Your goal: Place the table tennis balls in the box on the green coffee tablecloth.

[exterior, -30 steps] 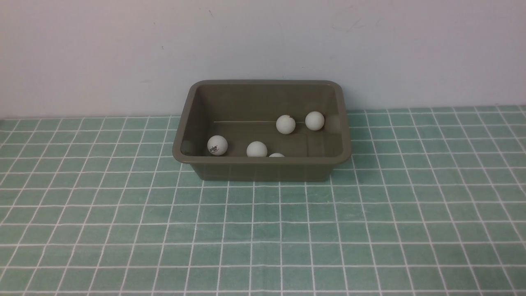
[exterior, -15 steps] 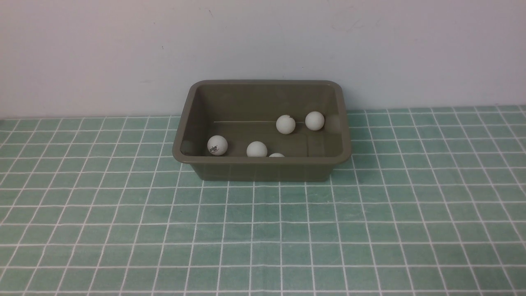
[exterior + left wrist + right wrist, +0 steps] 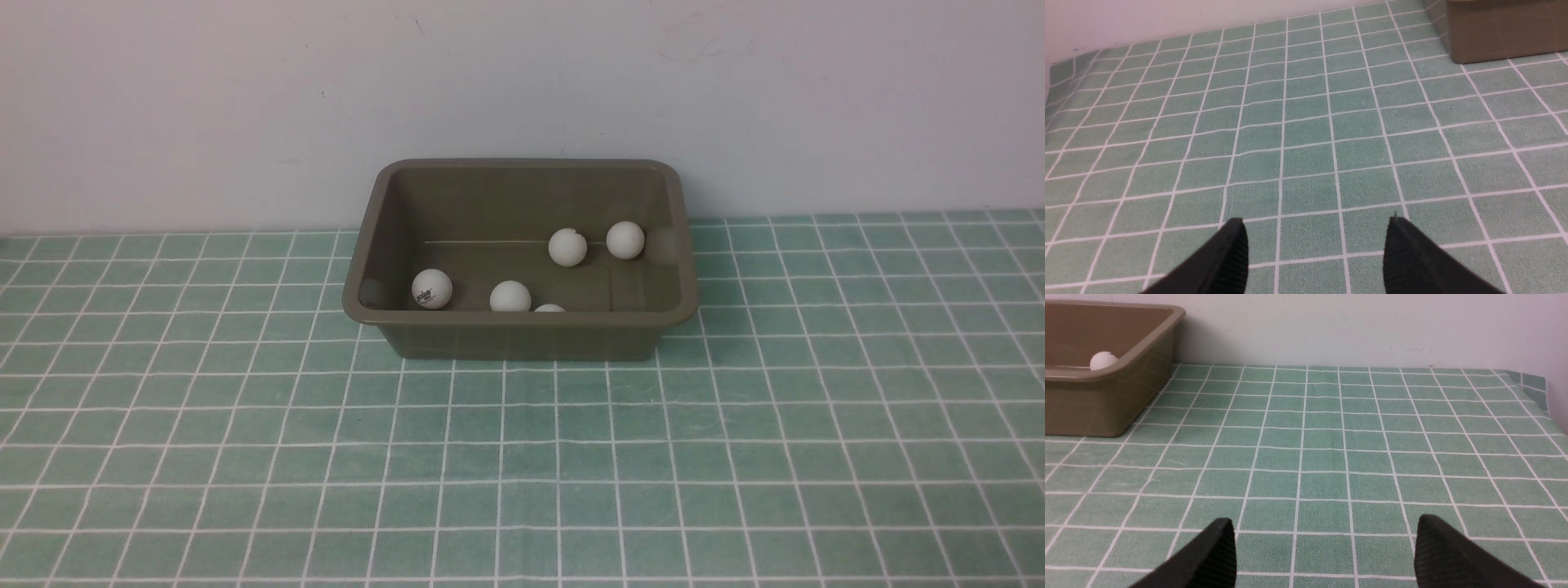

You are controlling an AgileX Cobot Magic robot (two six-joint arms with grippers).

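Olive plastic box [image 3: 522,341] w/ matte white balls [image 3: 567,247] on grid-lined green cloth [image 3: 522,465]; L [image 3: 1314,241] & R grippers [image 3: 1323,539] apart.

Even, moderate illumination is noted in the front view, with no lamp or window in frame. The pale wall [image 3: 522,82] is rendered in soft grey, with a faint pinkish cast toward the left side. A thin bright line is observed on the inner surface of the olive-brown plastic tub [image 3: 522,342], and its interior is rendered darker than the wall. Soft shading is found on the undersides of the white balls [image 3: 567,247]. The grid lines of the green tablecloth [image 3: 522,457] are sharply resolved. In the left wrist view, a pinkish tint is recorded on the wall, and the dark claw fingers [image 3: 1229,253] are softly blurred. Similar softness is recorded on the claw fingers in the right wrist view, where the cloth is clearly rendered.
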